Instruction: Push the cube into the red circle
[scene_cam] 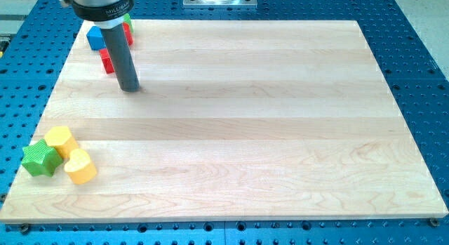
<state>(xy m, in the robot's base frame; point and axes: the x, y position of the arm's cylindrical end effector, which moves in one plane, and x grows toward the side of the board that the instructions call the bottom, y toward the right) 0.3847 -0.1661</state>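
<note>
My tip [129, 88] sat on the wooden board [238, 126] near the view's top-left corner, w/ the dark rod [119, 54] rising up and to the left from it. No jaws on this rig, just the rod, so nothing to grip or release. Blue cube [94, 38] lay at the board's top-left edge, just left of the rod and above-left of my tip, not touching the tip. A red block [107, 61] sat right beside the rod's left side, below the cube; shape partly hidden. Another red bit [129, 36] and a green bit [128, 22] peeked out right of the rod, shapes unclear. Well apart, at bottom-left: green star-ish block [39, 159], yellow block [61, 141], yellow heart-ish block [81, 167], clustered touching.
</note>
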